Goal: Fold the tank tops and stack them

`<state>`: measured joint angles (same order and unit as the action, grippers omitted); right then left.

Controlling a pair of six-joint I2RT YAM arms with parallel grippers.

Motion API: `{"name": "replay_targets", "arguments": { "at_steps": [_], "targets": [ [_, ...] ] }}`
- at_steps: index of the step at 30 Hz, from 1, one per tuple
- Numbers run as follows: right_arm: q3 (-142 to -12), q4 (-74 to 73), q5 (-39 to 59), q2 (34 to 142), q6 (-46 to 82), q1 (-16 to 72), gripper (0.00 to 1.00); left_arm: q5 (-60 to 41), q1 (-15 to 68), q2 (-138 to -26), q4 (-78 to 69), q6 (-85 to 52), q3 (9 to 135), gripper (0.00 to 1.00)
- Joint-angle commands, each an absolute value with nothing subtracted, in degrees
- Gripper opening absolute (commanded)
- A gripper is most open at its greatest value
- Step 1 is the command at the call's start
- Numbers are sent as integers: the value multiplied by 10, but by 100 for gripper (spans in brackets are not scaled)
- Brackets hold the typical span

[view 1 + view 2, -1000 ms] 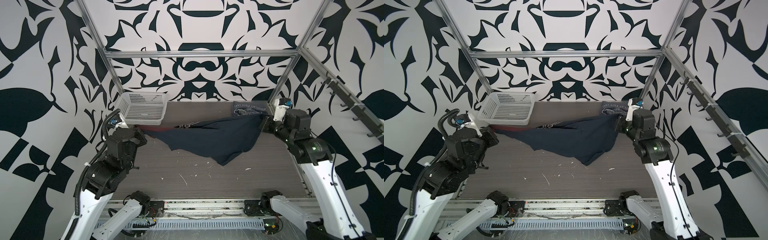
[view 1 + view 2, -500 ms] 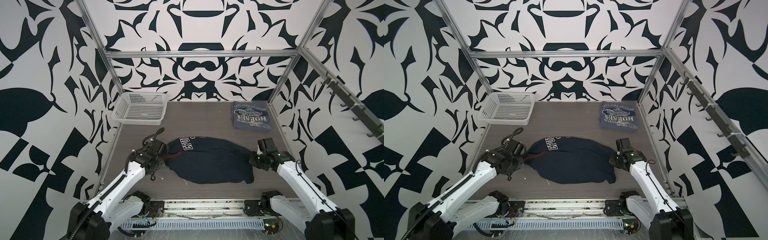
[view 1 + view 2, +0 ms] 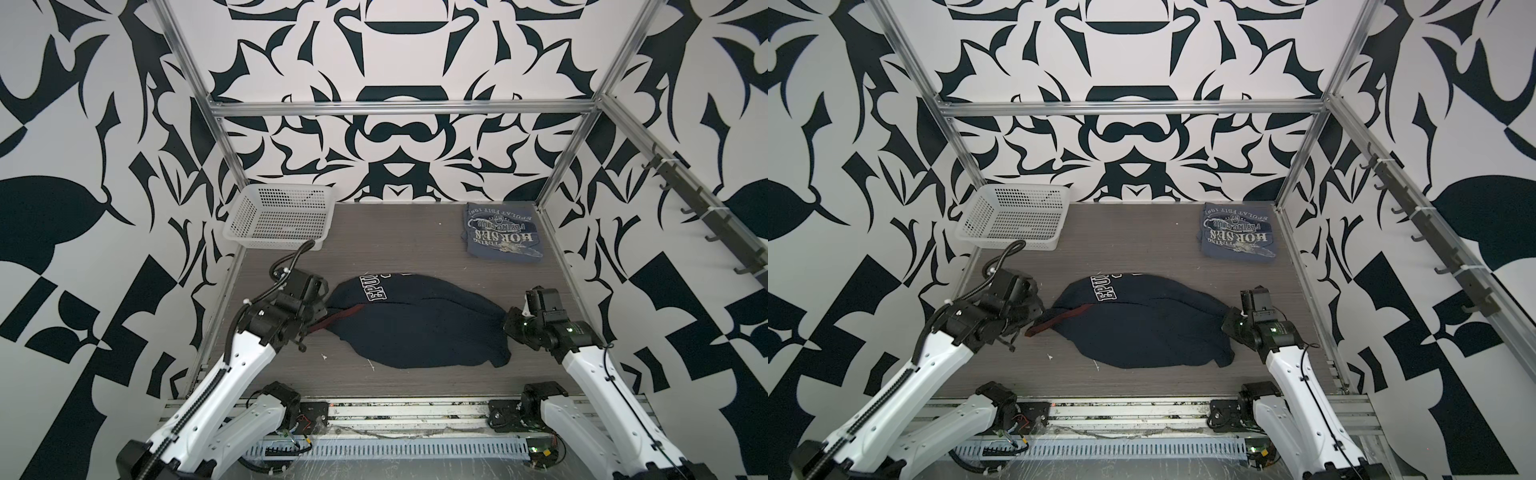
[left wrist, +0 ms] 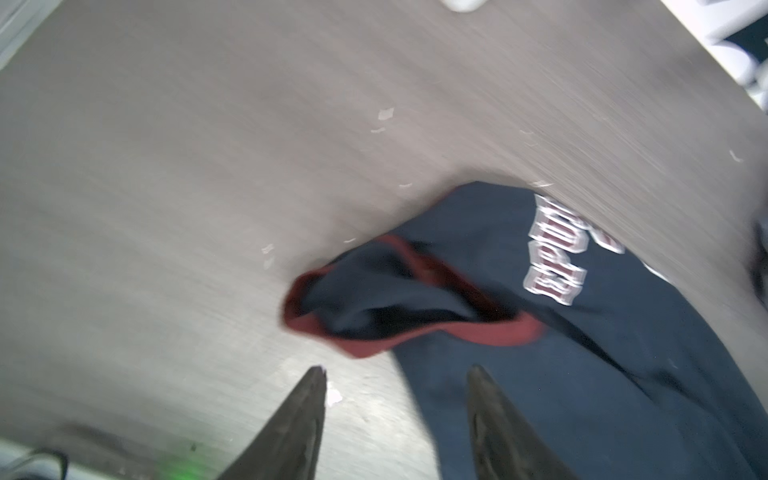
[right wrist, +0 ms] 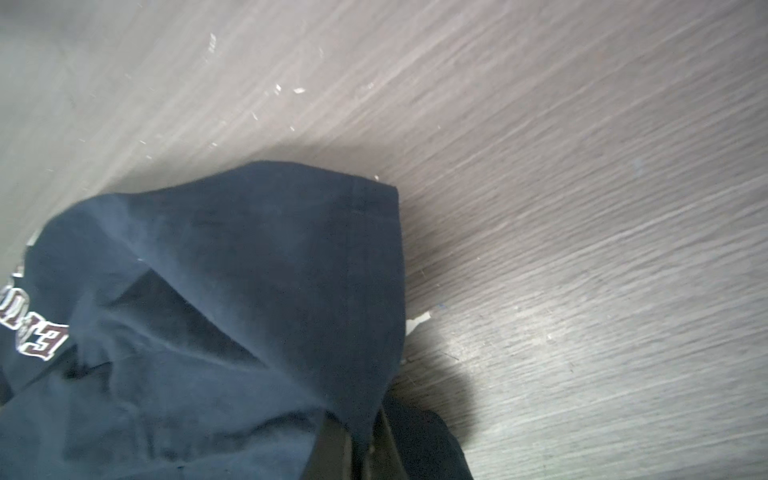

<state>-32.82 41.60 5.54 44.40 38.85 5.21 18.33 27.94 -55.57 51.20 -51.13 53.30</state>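
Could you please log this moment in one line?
left gripper open | right gripper shut on navy tank top | grey-blue tank top folded

Walls (image 3: 395, 41): black-and-white swirling print
Frame (image 3: 399, 109): aluminium bars
Tabletop (image 3: 395, 232): grey wood grain, white flecks
Hook rail (image 3: 706, 210): right wall

We locate the white perforated basket (image 3: 274, 226) at ten o'clock on the grey wood-grain tabletop (image 3: 395, 241). We note white flecks (image 3: 370, 365) near six o'clock and a hook rail (image 3: 706, 214) at three o'clock.
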Motion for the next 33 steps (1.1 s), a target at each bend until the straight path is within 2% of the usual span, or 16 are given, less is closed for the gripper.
{"name": "replay_targets", "arguments": {
  "at_steps": [1, 7, 11, 16, 23, 28, 33],
  "targets": [
    [-351, 407, 63, 444, 382, 50, 0, 94, 296, -656, 492, -448, 582, 59],
    [-347, 398, 76, 451, 379, 50, 0, 24, 318, -829, 469, -426, 640, 59],
    [-345, 397, 75, 449, 374, 49, 0, -1, 319, -889, 434, -421, 655, 57],
    [-346, 399, 73, 451, 367, 50, 0, -10, 319, -931, 431, -418, 662, 50],
    [-357, 399, 70, 453, 366, 50, 0, -26, 319, -945, 422, -414, 656, 32],
    [-364, 402, 69, 453, 365, 50, 0, -22, 319, -949, 425, -412, 655, 28],
    [-376, 412, 64, 446, 362, 49, 0, -15, 319, -935, 423, -414, 656, 4]
  ]
}}
